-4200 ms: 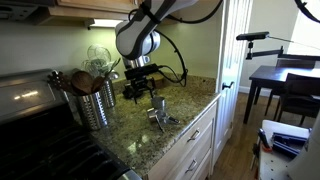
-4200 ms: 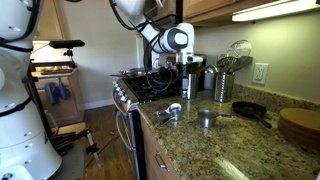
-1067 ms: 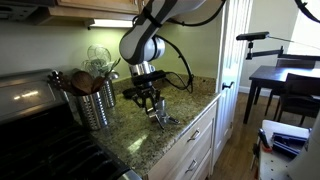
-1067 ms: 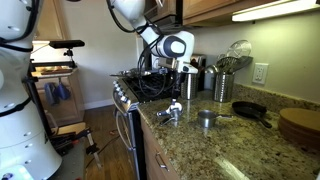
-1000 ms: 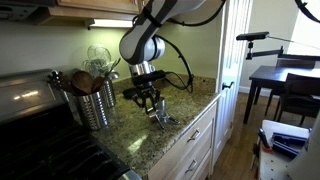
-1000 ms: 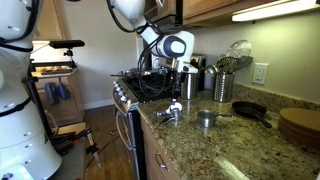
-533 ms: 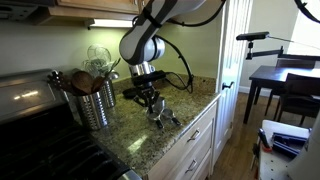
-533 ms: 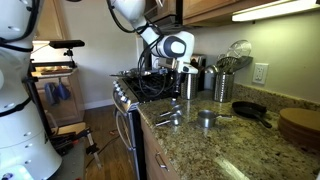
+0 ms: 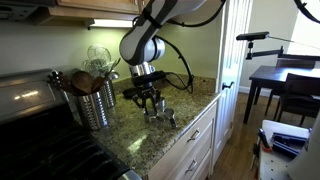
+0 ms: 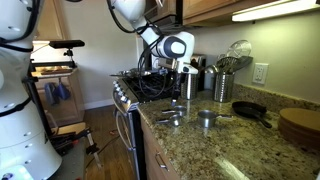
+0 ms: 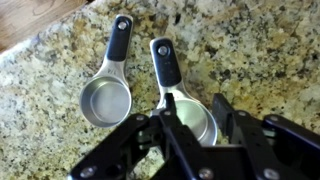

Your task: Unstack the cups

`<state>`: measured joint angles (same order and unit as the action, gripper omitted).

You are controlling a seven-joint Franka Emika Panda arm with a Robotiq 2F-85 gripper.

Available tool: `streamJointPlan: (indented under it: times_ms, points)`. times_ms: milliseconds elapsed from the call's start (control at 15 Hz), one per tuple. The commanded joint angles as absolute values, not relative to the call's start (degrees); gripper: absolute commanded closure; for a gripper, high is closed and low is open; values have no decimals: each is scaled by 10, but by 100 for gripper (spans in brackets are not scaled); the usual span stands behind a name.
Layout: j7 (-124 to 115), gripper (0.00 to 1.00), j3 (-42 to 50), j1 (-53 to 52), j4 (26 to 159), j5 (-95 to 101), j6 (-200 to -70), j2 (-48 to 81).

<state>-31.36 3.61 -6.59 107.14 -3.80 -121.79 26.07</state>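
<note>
In the wrist view two metal measuring cups with black handles lie side by side on the granite counter. One cup (image 11: 104,101) lies free at the left. The other cup (image 11: 197,122) lies between the fingers of my gripper (image 11: 196,128), its handle pointing away. The fingers stand partly apart on either side of its bowl, and the gripper looks about half open. In both exterior views the gripper (image 9: 150,102) (image 10: 176,97) hangs low over the cups (image 9: 166,117) (image 10: 168,118) near the counter's front edge.
A metal utensil holder (image 9: 92,103) (image 10: 221,86) stands at the back by the stove (image 9: 35,135). In an exterior view there are also a small metal cup (image 10: 207,119), a black skillet (image 10: 248,110) and a wooden board (image 10: 300,125). The counter edge (image 9: 195,115) is close by.
The gripper came down from above the counter onto the cups. In the last second the cups came apart and now lie flat, apart from each other.
</note>
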Motion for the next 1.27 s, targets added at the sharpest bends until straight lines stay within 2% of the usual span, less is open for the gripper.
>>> streamJointPlan:
  times_ms: [0,200,333,400,533,1200]
  points:
    - [-301,26,36,-60,1079,-35,-1211,246]
    - [-300,5,36,-60,1084,-34,-1212,239]
    - [-295,0,37,-60,1091,-33,-1215,230]
    - [-308,12,36,-64,1070,-37,-1217,257]
    - [-304,0,36,-63,1070,-36,-1217,256]
    - [-303,0,36,-63,1070,-36,-1217,255]
